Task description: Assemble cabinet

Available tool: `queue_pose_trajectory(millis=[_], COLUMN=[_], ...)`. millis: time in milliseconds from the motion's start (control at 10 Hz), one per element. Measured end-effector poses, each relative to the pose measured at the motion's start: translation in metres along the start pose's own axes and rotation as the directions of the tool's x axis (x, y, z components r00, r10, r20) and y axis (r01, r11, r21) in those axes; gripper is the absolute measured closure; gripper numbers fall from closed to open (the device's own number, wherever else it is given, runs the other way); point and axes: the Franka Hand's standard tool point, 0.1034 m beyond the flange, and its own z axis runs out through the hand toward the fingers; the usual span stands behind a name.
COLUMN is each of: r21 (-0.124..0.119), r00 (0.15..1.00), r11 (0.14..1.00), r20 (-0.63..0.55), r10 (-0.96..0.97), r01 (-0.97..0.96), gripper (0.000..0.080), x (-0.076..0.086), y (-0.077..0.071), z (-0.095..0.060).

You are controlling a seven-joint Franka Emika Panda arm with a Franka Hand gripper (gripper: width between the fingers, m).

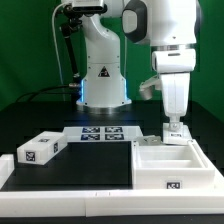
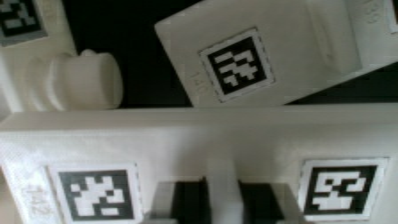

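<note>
The arm (image 1: 150, 25) is glossy white, built of rounded, bulging shells with dark grey rings at the joints. Its base (image 1: 112, 85) carries a triangular warning sticker (image 1: 101, 72), and a blue light (image 1: 100, 102) glows at its foot. Black cables (image 1: 66, 40) run beside it. A boxy white wrist housing (image 1: 173, 90) ends in short fingers (image 1: 171, 122).
</note>
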Motion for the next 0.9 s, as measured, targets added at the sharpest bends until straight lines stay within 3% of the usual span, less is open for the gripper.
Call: queue_pose_trajectory(millis=[600,900], r21=[0.005,0.015], r00=[1.000,1.000], r11=[1.000,1.000], r20=[0.002,0.007], r10=[0.001,0.004], r01=[-0.001,-0.004], gripper=[0.0731,0.0731], x=[-0.0012,-0.0001], y=[-0.0005,0.0093], z=[0.0014,0.0046])
